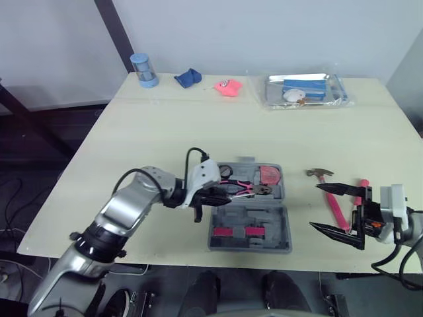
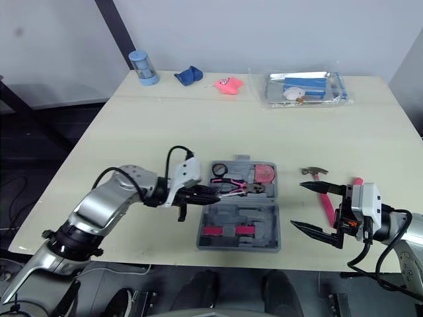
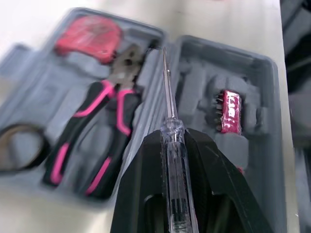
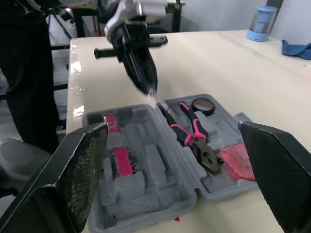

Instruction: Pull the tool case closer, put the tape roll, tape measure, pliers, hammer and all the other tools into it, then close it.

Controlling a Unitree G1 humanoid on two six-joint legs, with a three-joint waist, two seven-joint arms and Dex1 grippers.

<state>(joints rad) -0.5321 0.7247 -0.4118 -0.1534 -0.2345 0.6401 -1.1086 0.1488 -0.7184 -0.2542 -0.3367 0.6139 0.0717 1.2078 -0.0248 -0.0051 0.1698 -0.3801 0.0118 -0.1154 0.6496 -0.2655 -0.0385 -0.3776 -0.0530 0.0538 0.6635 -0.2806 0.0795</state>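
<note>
The grey tool case [image 1: 279, 230] lies open near the table's front edge. Its far half holds the black tape roll [image 1: 226, 171], the pink-handled pliers [image 1: 248, 189] and the red tape measure [image 1: 268, 175]; its near half holds a pink bit holder [image 3: 229, 111]. My left gripper [image 1: 215, 196] is shut on a clear-handled screwdriver [image 3: 170, 131], whose tip points over the case's hinge beside the pliers. The hammer [image 1: 332, 198], pink-handled, lies on the table right of the case. My right gripper [image 1: 314, 206] stands wide open well above the hammer's handle, holding nothing.
A second pink handle [image 1: 361, 188] shows partly behind my right gripper. Along the far edge stand a blue cup [image 1: 143, 70], a blue cloth [image 1: 189, 78], a pink object [image 1: 228, 87] and a clear bag [image 1: 305, 91]. The table's front edge runs just below the case.
</note>
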